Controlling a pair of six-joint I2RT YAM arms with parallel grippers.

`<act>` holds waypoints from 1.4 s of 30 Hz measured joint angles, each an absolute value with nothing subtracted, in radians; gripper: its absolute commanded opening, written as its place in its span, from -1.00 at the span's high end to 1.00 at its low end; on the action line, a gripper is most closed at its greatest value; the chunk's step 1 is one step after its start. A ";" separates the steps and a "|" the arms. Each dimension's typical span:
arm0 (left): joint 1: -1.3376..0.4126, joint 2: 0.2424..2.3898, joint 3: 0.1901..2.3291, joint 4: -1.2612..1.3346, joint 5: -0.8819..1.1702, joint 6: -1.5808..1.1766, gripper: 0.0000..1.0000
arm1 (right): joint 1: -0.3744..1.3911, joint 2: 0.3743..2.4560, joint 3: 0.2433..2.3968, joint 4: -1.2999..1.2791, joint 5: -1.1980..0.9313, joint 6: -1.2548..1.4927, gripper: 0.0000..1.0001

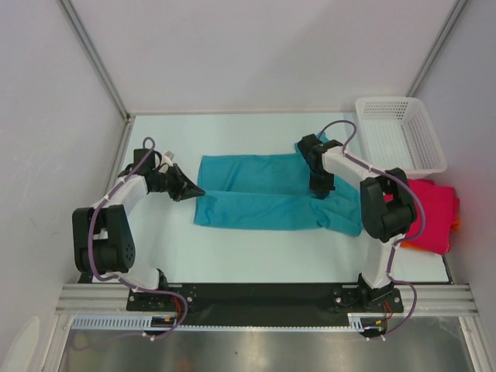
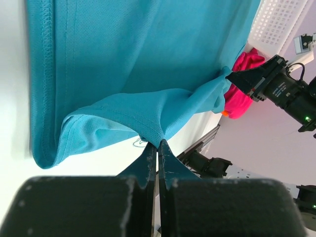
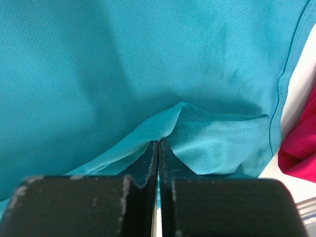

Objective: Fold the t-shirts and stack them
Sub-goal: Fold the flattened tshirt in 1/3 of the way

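Table [image 1: 271, 256] holds teal t-shirt [image 1: 256, 194]; left tool [image 1: 198, 191] and right tool [image 1: 319, 192] pinch its opposite sides

Three t-shirts [image 1: 263, 194]; one basket [image 1: 399, 136]; two arms [image 1: 116, 205].

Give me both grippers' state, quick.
Left gripper: shut on a fold of the teal t-shirt.
Right gripper: shut on the teal t-shirt too.

Bare white desk [image 1: 256, 252] lies open along the near side of the spread teal cloth t-shirt [image 1: 263, 194] (also beyond it); the white plastic mesh basket [image 1: 399, 136] and crumpled crimson-pink t-shirt [image 1: 432, 213] crowd the right edge.
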State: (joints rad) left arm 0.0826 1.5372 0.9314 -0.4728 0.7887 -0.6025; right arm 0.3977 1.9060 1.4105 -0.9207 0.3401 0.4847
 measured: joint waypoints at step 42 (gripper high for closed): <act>0.047 1.546 0.884 -0.578 0.365 -0.447 0.07 | 0.560 1.404 1.033 -0.967 0.316 0.632 -0.04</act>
